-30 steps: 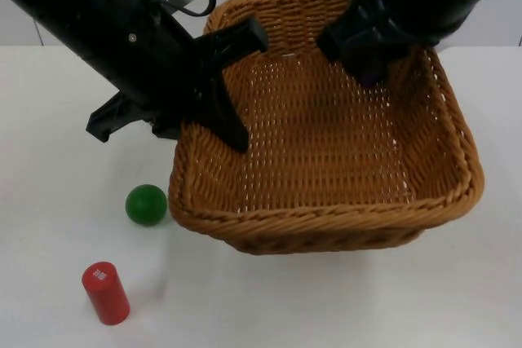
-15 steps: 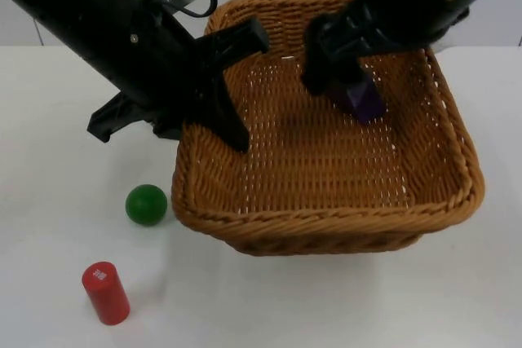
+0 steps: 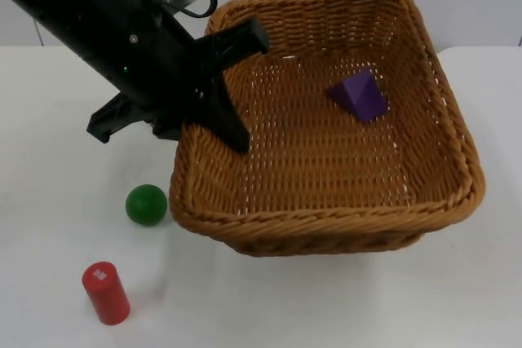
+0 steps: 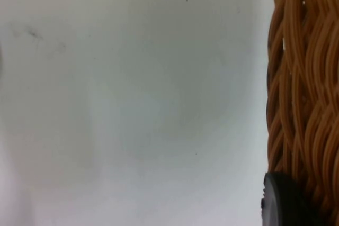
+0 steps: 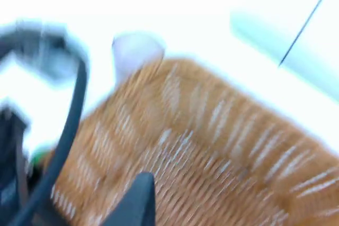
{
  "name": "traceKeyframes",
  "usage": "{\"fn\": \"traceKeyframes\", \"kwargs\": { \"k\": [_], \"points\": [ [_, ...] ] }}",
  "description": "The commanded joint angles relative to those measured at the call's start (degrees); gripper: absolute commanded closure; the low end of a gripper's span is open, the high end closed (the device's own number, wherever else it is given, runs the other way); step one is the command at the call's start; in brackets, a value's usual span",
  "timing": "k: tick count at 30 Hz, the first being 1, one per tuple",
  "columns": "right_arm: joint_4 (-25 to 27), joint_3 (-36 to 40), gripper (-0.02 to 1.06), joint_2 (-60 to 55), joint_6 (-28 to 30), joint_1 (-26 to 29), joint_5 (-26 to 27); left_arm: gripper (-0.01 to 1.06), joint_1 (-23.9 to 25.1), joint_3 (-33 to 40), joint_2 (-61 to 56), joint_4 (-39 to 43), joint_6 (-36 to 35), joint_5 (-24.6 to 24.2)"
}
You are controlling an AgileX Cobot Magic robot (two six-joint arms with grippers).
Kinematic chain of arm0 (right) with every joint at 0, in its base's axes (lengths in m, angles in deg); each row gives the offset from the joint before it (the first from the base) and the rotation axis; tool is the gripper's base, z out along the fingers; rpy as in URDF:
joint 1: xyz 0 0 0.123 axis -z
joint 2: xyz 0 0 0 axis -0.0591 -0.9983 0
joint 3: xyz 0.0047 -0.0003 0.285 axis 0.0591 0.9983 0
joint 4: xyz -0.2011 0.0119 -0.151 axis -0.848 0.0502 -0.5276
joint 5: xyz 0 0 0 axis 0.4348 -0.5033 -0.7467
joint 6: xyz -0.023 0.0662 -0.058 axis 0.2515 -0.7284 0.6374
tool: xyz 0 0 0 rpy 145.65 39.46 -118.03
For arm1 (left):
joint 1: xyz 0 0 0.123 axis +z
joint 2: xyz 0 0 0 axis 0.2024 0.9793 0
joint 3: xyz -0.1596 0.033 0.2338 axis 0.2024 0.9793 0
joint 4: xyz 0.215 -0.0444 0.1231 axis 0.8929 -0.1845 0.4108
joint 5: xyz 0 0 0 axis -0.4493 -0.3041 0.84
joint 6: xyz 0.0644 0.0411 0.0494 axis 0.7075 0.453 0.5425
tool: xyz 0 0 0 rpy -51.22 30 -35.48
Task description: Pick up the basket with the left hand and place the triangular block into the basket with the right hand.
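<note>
purple triangular block (image 3: 359, 94) in basket (image 3: 326, 218) (left hand (image 3: 224, 91) on rim)

baskets 1 (image 3: 326, 226) | purple blocks 1 (image 3: 359, 95) | green balls 1 (image 3: 146, 204) | red cylinders 1 (image 3: 105, 292)

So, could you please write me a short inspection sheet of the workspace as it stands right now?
Surface: white table top, no spills seen.
Job's things: wicker basket held at its left rim; purple triangular block lies inside it, toward the far right.
Clutter: green ball beside the basket's near left corner, apart from it; red cylinder standing nearer the front.
Grippers: left gripper shut on the basket rim; right gripper above the basket, by its wrist view.
Cables: robot's own, left out.
Surroundings: grey partition wall behind.
</note>
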Motion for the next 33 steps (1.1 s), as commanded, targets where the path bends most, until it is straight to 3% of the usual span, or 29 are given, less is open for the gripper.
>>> {"fn": "traceKeyframes", "kwargs": {
  "k": [1,6,8,10,12,14,16,17,18,20,33],
  "points": [
    [-0.81,-0.25,0.01,4.2,-2.03,2.19,1.44,1.05,-0.2,-0.61,-0.52,-0.79,-0.18,-0.34],
    [-0.16,-0.25,0.01,11.93,-2.66,9.96,1.22,1.05,-0.2,-0.61,-0.52,-0.41,-0.18,-0.34],
    [-0.16,-0.25,0.01,15.97,-2.66,17.04,-0.21,1.05,-0.2,-0.61,-0.52,-0.28,-0.18,-0.13],
    [-0.16,-0.25,0.01,17.39,-2.47,19.68,-1.2,1.05,-0.2,-0.61,-0.52,-0.2,-0.18,0.01],
    [0.55,-0.25,0.01,19.45,-1.86,25.81,-3.45,1.05,-0.2,-0.61,-0.52,-0.07,-0.18,0.72],
    [8.04,-0.25,0.01,20.91,5.08,30.97,-6.33,1.05,-0.2,-0.61,-0.52,-0.07,-0.18,1.14],
    [21.57,0.39,0.01,21.55,17.66,36.12,-8.52,1.05,-0.2,-0.61,-0.52,-0.07,-0.18,1.75],
    [21.57,0.39,0.01,21.55,17.66,36.12,-8.52,1.05,-0.2,-0.61,-0.52,-0.07,-0.18,1.75],
    [27.8,0.84,0.01,21.65,22.34,37.77,-9.47,1.05,-0.2,-0.61,-0.52,0.03,-0.18,2.05],
    [32.14,1.4,0.01,21.79,26.08,39.33,-9.93,1.05,-0.2,-0.61,-0.52,0.57,-0.18,2.61],
    [32.28,1.48,0.01,21.79,26.08,39.19,-11.34,1.05,-0.43,-0.71,6.93,0.06,1.38,6.37]
  ]
}}
